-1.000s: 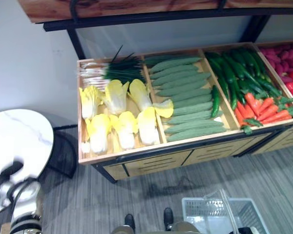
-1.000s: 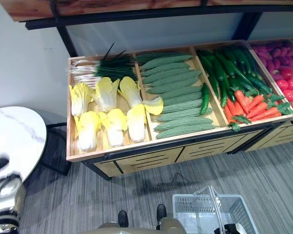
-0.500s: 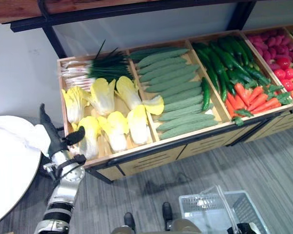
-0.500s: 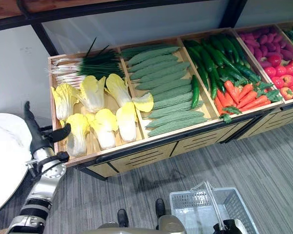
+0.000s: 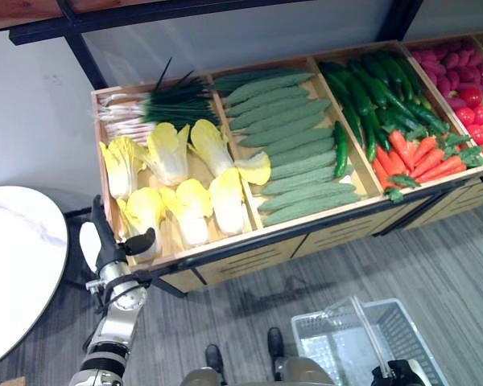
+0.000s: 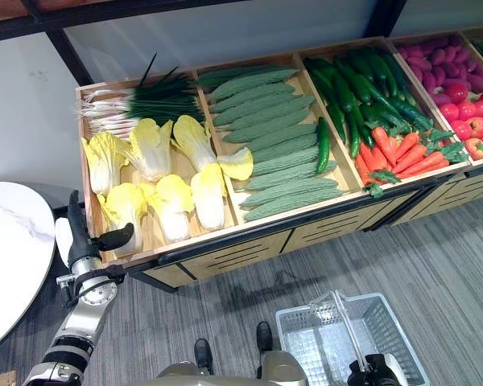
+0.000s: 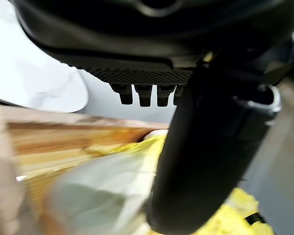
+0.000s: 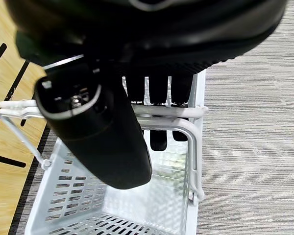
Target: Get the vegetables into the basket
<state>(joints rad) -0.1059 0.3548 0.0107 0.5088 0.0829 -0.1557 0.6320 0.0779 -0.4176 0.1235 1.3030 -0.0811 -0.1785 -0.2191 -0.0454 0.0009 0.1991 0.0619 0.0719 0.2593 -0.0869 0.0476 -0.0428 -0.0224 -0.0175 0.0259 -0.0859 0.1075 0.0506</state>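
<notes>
- Two eye views give us part of the stand point(image 5: 225, 249): cabbages point(image 5: 195, 207) at its left end, with our left hand point(image 5: 113, 245) at that bin's front corner, fingers straight, thumb spread, holding nothing.
- Our right wrist view shows the right hand point(image 8: 137, 93) clenched round the basket point(image 8: 68, 200) handle point(image 8: 171, 115); the eye views cut that hand off.
- Our left wrist view blurs the cabbage.
- Grey striped floor point(image 5: 435, 265); a white desk point(image 5: 16, 265) stands left.

Basket point(image 6: 338, 338) held before vegetable stand point(image 6: 249, 241)
</notes>
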